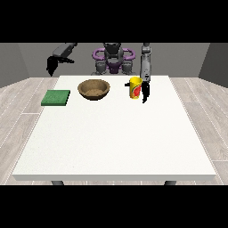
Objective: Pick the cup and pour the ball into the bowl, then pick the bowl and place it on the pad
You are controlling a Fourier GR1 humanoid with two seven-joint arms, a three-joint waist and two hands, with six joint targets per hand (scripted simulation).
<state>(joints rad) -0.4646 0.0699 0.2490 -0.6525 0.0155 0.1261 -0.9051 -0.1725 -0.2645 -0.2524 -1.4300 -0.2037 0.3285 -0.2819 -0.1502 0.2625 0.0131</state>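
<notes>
Hanging just beside the cup, the hand at the view's right points down, fingers apart; bowl and pad lie to the view's left of the cup.

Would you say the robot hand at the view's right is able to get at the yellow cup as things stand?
Probably yes. That robot hand hangs right beside the yellow cup, on its side away from the bowl, and nothing stands between them. Whether it already touches the cup cannot be told.

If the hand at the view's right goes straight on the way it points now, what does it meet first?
That hand points down beside the yellow cup, so it would probably meet the white table first. Depth is unclear; it might brush the cup.
</notes>
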